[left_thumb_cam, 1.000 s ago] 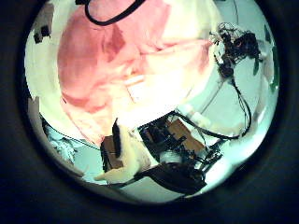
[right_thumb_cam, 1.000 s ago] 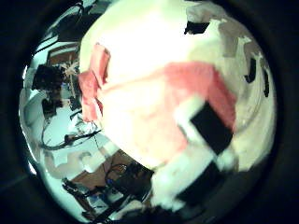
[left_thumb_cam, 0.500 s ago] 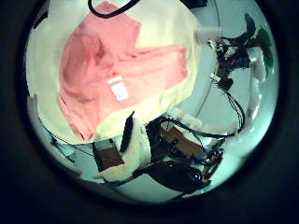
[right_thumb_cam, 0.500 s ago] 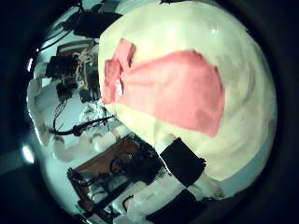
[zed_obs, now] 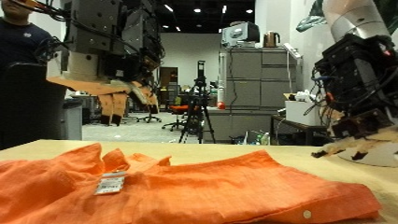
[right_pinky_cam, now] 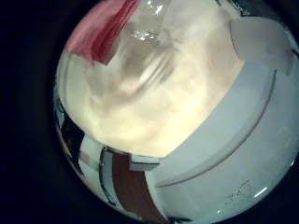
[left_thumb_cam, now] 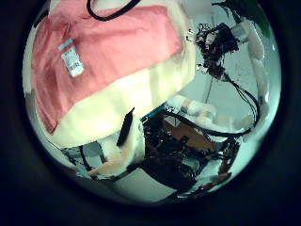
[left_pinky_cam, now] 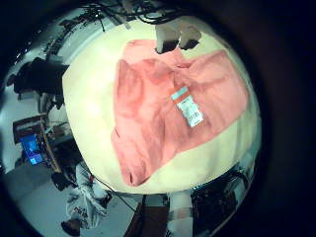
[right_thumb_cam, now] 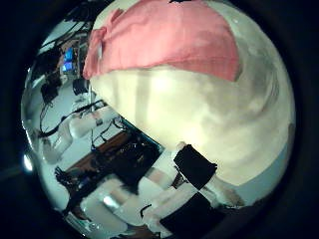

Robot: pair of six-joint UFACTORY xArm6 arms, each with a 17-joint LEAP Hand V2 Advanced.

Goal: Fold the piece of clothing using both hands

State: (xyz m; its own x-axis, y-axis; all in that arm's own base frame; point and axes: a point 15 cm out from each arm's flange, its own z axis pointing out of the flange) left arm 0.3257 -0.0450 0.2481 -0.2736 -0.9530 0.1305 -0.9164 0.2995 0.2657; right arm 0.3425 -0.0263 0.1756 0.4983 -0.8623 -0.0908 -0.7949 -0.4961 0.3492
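An orange garment (zed_obs: 187, 191) lies folded flat on the cream table (zed_obs: 311, 154), with a white label (zed_obs: 109, 184) facing up. My left hand (zed_obs: 106, 93) hangs well above the garment's label end, fingers relaxed and holding nothing. My right hand (zed_obs: 355, 131) hangs above the table beyond the garment's other end, fingers relaxed and empty. The garment also shows in the left little finger side palm view (left_pinky_cam: 173, 109), the left thumb side palm view (left_thumb_cam: 103, 52), the right thumb side palm view (right_thumb_cam: 169, 40), and as one corner in the right little finger side palm view (right_pinky_cam: 103, 33).
Behind the table stand a grey cabinet (zed_obs: 255, 93) and a tripod (zed_obs: 199, 103). Bare table (right_thumb_cam: 199, 110) lies between the garment and the table's edge. Racks of equipment stand beyond the table's edge (left_thumb_cam: 179, 141).
Both palm cameras have drawn away from the garment. It was close under the hands a second ago and now lies farther off, at the side of each thumb side view.
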